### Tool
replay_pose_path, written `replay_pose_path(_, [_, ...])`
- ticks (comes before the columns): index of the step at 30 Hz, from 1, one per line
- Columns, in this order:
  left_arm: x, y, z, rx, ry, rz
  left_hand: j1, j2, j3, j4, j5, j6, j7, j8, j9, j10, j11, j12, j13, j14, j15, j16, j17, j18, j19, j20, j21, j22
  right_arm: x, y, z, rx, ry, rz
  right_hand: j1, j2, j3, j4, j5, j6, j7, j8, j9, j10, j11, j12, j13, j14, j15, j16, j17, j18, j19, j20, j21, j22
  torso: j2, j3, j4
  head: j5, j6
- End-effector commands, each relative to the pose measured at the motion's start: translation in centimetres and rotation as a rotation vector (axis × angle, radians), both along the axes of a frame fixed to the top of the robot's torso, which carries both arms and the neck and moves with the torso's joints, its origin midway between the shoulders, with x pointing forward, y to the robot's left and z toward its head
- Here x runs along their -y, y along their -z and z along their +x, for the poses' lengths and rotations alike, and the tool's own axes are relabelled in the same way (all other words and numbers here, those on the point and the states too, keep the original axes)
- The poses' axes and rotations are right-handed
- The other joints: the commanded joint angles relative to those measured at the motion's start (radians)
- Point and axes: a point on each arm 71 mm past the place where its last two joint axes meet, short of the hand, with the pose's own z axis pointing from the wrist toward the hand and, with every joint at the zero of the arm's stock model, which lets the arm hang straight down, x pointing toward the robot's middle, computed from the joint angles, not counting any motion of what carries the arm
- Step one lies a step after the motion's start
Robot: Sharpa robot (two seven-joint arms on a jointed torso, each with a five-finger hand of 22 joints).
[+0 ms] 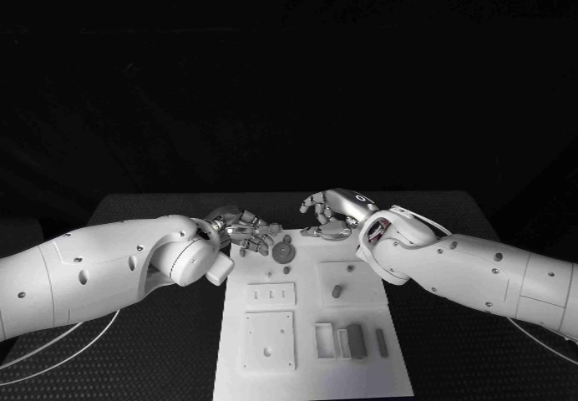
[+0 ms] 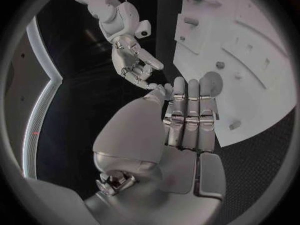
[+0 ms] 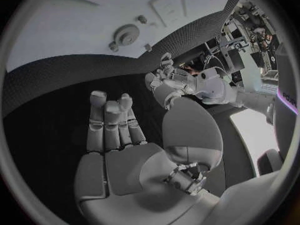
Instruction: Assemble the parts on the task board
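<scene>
task board [image 1: 307, 368], grey parts [image 1: 351, 341] in its recess

The head camera looks obliquely down on the black table [image 1: 144, 209] and the task board [image 1: 313, 334], from well above both hands. Each wrist camera sits close behind its own palm, facing along the fingers. All three views share the board's far end, with its round grey part [image 1: 283, 249] beyond the fingertips.

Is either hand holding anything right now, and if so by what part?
Nothing is held. The left hand and right hand both hover with fingers bent, near the round grey disc part on the white task board.
</scene>
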Motion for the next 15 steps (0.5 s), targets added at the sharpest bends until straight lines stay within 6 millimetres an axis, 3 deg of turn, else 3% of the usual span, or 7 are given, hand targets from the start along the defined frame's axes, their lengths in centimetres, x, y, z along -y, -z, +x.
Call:
replay_pose_path(1, [-0.5,0.2,0.0,0.035,0.041,0.173,-0.031,0.016,0.014,-0.023,0.001,0.056,-0.047,0.031,0.053,0.011,-0.001,0.007,0.014,0.001,0.0,0.004,0.012,0.013,-0.008,-0.003,-0.003,0.01,1.4,-0.3,0.4,-0.001,0.03,0.063,0.01,-0.004,-0.003,0.005,0.001,-0.016,0.013,-0.003,-0.002,-0.006,0.003,0.001,-0.002,-0.008,0.0,0.0,-0.001,0.024,-0.002,0.004,-0.005,0.002,-0.001,-0.0006,-0.0006,0.003,-0.002])
replay_pose_path(2, [-0.6,0.2,0.1,0.034,0.045,0.198,-0.042,0.013,0.025,-0.027,0.001,0.056,-0.048,0.032,0.056,0.012,-0.001,0.008,0.018,0.002,-0.001,0.004,0.015,0.012,-0.009,-0.003,-0.004,0.013,1.8,-0.4,0.6,-0.004,0.04,0.072,0.011,-0.004,-0.003,0.005,0.001,-0.016,0.013,-0.003,-0.002,-0.007,0.003,0.002,-0.002,-0.008,0.0,0.0,-0.002,0.024,-0.002,0.004,-0.005,0.002,-0.001,-0.0007,-0.0009,0.003,-0.002])
replay_pose_path(6, [-1.0,0.6,0.0,0.023,0.076,0.325,-0.21,0.009,0.145,-0.151,-0.002,0.054,-0.049,0.037,0.087,0.009,-0.005,0.021,0.055,0.004,-0.005,0.005,0.052,0.011,-0.014,-0.01,0.003,0.055,3.4,-1.3,1.9,-0.054,0.096,0.12,0.013,-0.001,-0.004,0.006,0.001,-0.015,0.013,-0.003,-0.002,-0.007,0.003,0.002,-0.003,-0.009,0.0,0.0,-0.002,0.024,-0.002,0.005,-0.005,0.002,-0.001,0.0006,-0.0021,0.004,-0.005])
replay_pose_path(7, [-1.0,0.7,0.0,0.025,0.081,0.348,-0.301,0.011,0.196,-0.246,-0.004,0.049,-0.047,0.037,0.1,0.0,-0.005,0.029,0.067,0.0,-0.003,0.004,0.069,0.011,-0.023,-0.013,0.005,0.076,3.7,-1.5,2.2,-0.066,0.108,0.133,0.013,-0.001,-0.005,0.006,0.001,-0.015,0.013,-0.003,-0.003,-0.007,0.003,0.002,-0.003,-0.009,0.0,0.0,-0.002,0.024,-0.003,0.006,-0.005,0.002,0.0,0.0004,-0.0016,0.004,-0.005])
replay_pose_path(8, [-1.1,0.7,0.1,0.026,0.082,0.371,-0.468,0.035,0.306,-0.374,0.01,0.051,-0.054,0.034,0.111,-0.006,-0.009,0.037,0.075,0.009,-0.01,-0.004,0.076,0.012,-0.021,-0.016,0.01,0.101,4.1,-1.8,2.5,-0.077,0.123,0.149,0.011,0.0,-0.008,0.008,0.001,-0.014,0.013,-0.003,-0.003,-0.008,0.003,0.002,-0.003,-0.01,0.0,0.0,-0.002,0.024,-0.004,0.007,-0.006,0.003,0.0,0.0003,-0.0014,0.003,-0.005])
replay_pose_path(10, [-1.1,0.7,0.1,0.028,0.083,0.404,-0.641,0.064,0.409,-0.472,-0.002,0.064,-0.052,0.035,0.125,0.008,-0.013,0.056,0.087,0.031,-0.015,0.0,0.089,0.002,-0.013,-0.016,0.022,0.135,4.8,-2.4,3.1,-0.085,0.143,0.168,0.011,0.003,-0.011,0.01,0.001,-0.014,0.014,-0.003,-0.004,-0.009,0.003,0.003,-0.004,-0.011,0.0,0.0,-0.003,0.024,-0.005,0.008,-0.006,0.003,0.0,0.0001,-0.0011,0.002,-0.007])
replay_pose_path(15, [-0.8,1.0,-0.4,0.013,0.108,0.466,-0.723,0.069,0.485,-0.509,-0.001,0.081,-0.058,0.043,0.148,0.026,-0.022,0.085,0.105,0.032,-0.024,0.061,0.105,0.001,-0.008,-0.027,0.058,0.209,6.1,-3.6,4.1,-0.08,0.182,0.203,0.013,0.009,-0.014,0.009,0.001,-0.014,0.014,-0.003,-0.006,-0.01,0.004,0.003,-0.005,-0.013,0.001,0.0,-0.003,0.024,-0.007,0.009,-0.007,0.004,0.0,-0.0002,-0.0001,-0.001,-0.012])
